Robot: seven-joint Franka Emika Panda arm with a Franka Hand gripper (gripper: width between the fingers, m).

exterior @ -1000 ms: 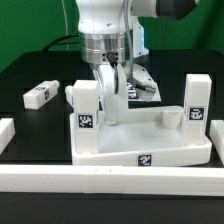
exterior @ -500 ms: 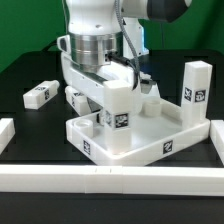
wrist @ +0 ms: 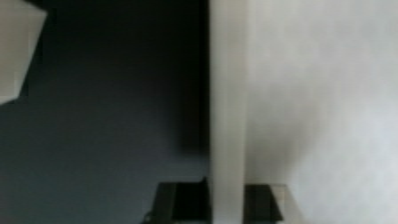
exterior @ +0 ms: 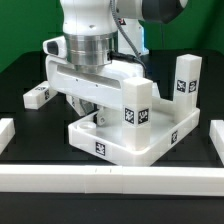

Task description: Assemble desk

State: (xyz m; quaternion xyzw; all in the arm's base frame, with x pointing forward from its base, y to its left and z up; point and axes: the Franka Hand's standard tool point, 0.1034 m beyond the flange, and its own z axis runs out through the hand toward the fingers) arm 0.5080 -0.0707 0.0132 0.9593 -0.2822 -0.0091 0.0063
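Four legs show in your exterior view, so let's sweep across. Far over on the exterior view's left, a loose leg point(exterior: 38, 96) lies flat on the black table point(exterior: 20, 70), well apart from everything else. Next comes the arm's white body, reaching down into the desk top point(exterior: 120, 148) and partly hiding its own tool from this side. Your wrist view picks up the gripper point(wrist: 222, 203): dark fingertips point(wrist: 178, 200) squeezed together on a thin white wall. It looks like the desk top's raised rim, though the picture is too blurred to be sure. The desk top sits mid-table, turned corner-on to the front rail point(exterior: 110, 180). Just right of the arm, the near upright leg point(exterior: 137, 105) stands in its corner, tag facing you. Further right, the far upright leg point(exterior: 184, 78) stands at the back corner.
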